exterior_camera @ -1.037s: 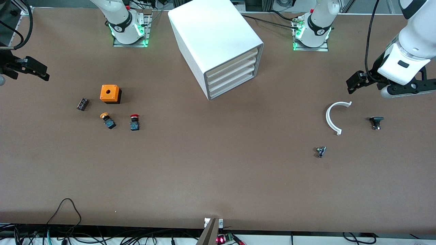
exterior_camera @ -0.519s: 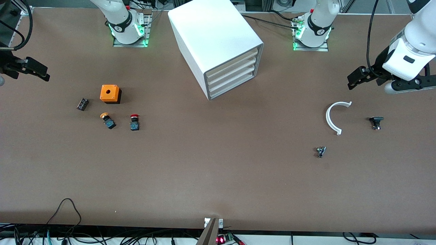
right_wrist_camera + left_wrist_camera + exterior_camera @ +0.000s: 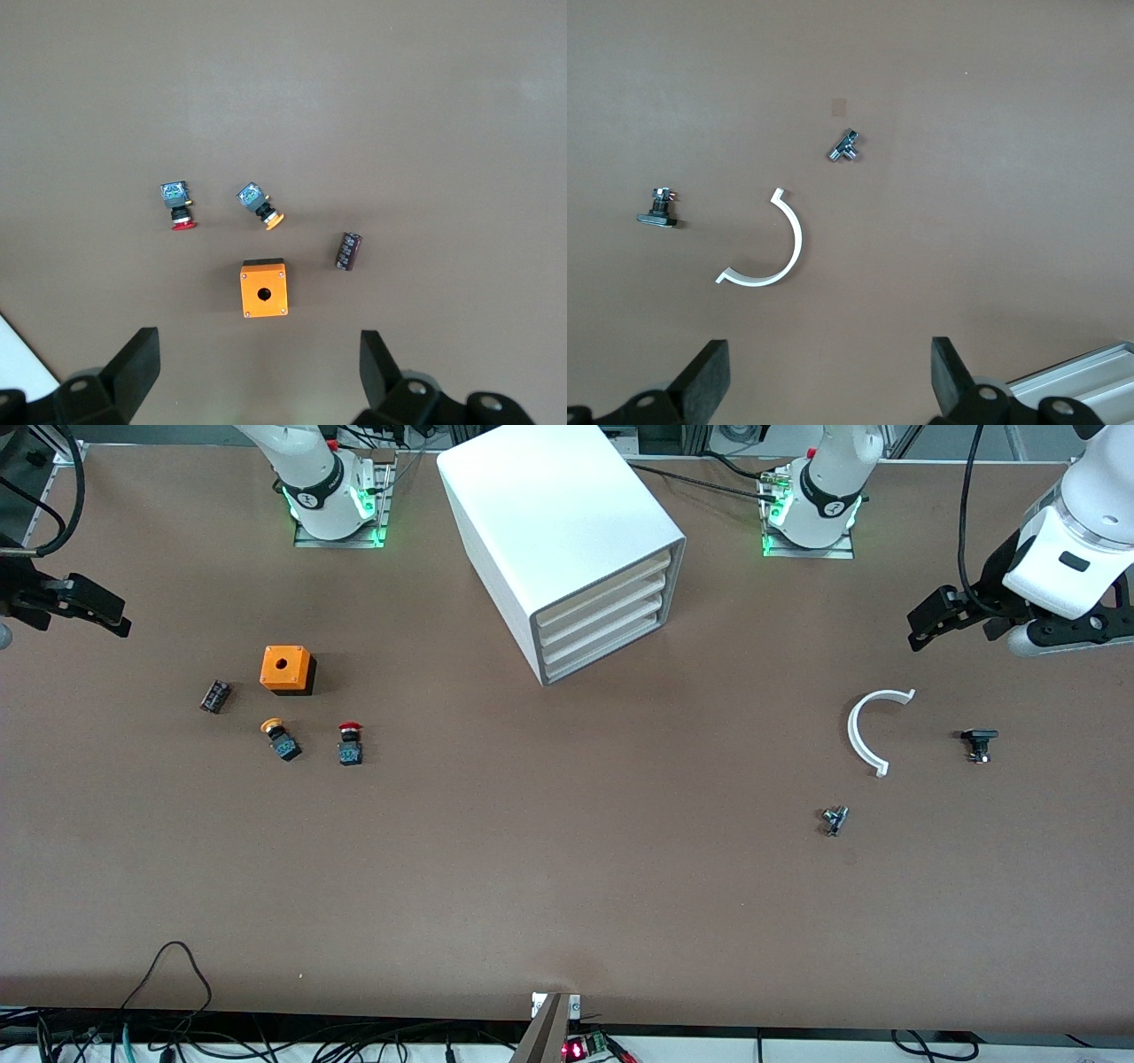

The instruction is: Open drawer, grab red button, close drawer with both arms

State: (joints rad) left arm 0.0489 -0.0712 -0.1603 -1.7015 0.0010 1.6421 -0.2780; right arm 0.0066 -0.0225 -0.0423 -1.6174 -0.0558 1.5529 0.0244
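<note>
The cabinet [image 3: 567,549] stands on the brown surface [image 3: 567,886] between the 2 arm bases, its 4 cream drawers [image 3: 607,622] all pushed in, as they were a second ago. The red-capped button [image 3: 350,744] lies on its side toward the right arm's end of the surface, nearer the front camera than the cabinet. Just beside it lies an orange-capped button [image 3: 281,740], with an orange box [image 3: 286,669] and a small dark cylinder [image 3: 214,695] close by. None of these has shifted.

The left tool [image 3: 926,627] hangs in the air over bare surface near the left arm's end, fingers [image 3: 709,376] spread wide and holding nothing. Over the past second it has drifted up and toward the robots' bases. Under it on the surface lie a white curved strip [image 3: 866,731], a black bolt-like part [image 3: 978,742] and a small metal fitting [image 3: 834,819].

The right tool [image 3: 93,609] waits at the right arm's end, fingers [image 3: 133,365] also spread wide and empty, unchanged.
</note>
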